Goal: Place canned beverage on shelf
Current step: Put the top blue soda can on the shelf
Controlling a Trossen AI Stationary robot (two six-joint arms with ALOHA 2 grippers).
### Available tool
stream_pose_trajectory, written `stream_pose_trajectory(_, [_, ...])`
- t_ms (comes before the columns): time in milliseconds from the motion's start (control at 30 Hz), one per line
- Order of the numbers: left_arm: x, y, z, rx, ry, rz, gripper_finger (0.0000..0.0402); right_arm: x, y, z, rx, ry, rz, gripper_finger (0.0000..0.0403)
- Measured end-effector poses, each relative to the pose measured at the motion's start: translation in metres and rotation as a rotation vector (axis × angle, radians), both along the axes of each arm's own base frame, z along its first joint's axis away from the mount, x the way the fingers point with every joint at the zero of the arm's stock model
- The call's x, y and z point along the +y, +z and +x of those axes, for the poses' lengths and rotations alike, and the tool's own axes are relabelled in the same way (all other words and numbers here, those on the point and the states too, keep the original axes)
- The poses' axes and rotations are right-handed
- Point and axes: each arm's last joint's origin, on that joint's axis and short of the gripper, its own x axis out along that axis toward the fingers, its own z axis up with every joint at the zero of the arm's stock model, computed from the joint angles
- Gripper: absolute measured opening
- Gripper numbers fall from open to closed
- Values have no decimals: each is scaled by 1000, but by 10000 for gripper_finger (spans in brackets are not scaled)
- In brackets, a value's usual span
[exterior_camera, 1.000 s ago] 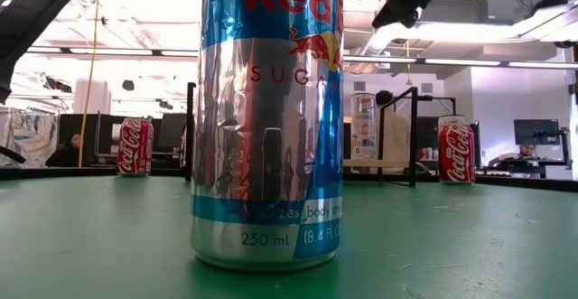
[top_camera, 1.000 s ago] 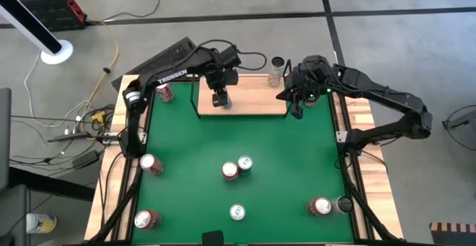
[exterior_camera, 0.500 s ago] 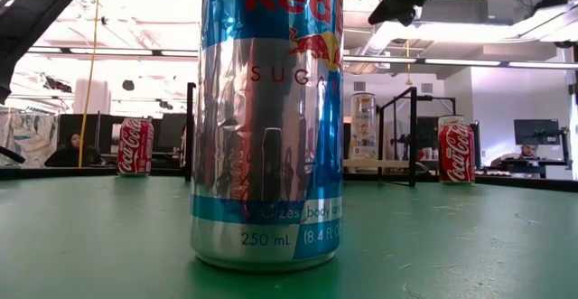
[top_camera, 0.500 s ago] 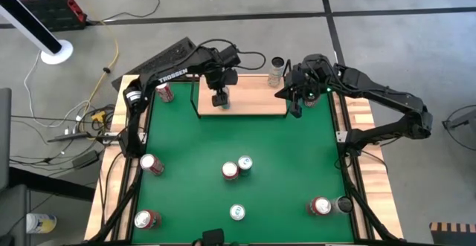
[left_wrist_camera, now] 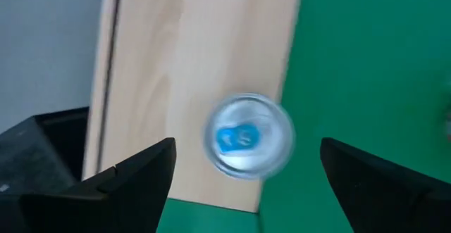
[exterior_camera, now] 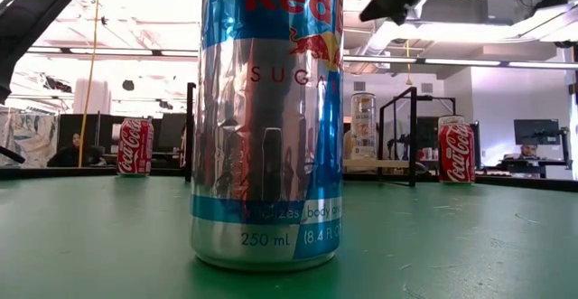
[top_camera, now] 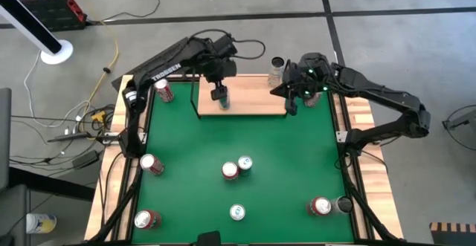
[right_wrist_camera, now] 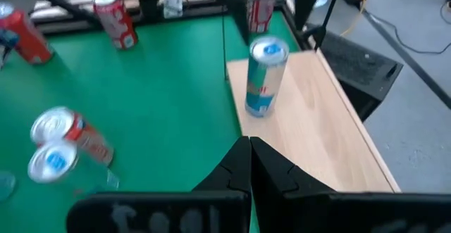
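Observation:
A blue-and-silver can [top_camera: 223,103] stands upright on its base on the light-wood shelf [top_camera: 256,97] at the table's far edge, near the board's near edge. It also shows in the left wrist view [left_wrist_camera: 246,136] and the right wrist view [right_wrist_camera: 264,78]. My left gripper [top_camera: 219,92] hangs open above the can, and its fingers [left_wrist_camera: 141,169] stand apart on either side without touching it. My right gripper [top_camera: 291,108] is shut and empty over the shelf's right end, seen also in the right wrist view [right_wrist_camera: 248,145]. In the low view the near can hides the shelf's blue-and-silver can.
Several cans stand on the green table: two at the middle [top_camera: 230,170], one by the near edge [top_camera: 237,212], which fills the low view [exterior_camera: 266,118], and red ones at the left [top_camera: 151,164] and right [top_camera: 320,206]. A pale can [top_camera: 277,70] stands on the shelf's right end.
My left gripper has risen off the can. The can stays upright in its place on the shelf. My right gripper has moved slightly up and toward the far edge.

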Motion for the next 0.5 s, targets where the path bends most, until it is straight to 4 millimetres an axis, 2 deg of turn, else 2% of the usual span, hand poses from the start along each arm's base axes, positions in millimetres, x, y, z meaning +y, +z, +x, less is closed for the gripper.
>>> stream_pose_trajectory(100, [-5,21,-12,-81,3,-37,338,-5,-5,20,-52,3,9,24])
stream_pose_trajectory(200, [-11,41,-33,-130,31,-11,338,-7,-15,46,-95,36,22,24])
stream_pose_trajectory(367, [-23,68,-80,-230,87,59,338,-5,-27,92,-131,64,49,24])
stream_pose_trajectory(500, [-38,78,-121,-406,115,121,338,-8,-34,126,-112,45,91,24])
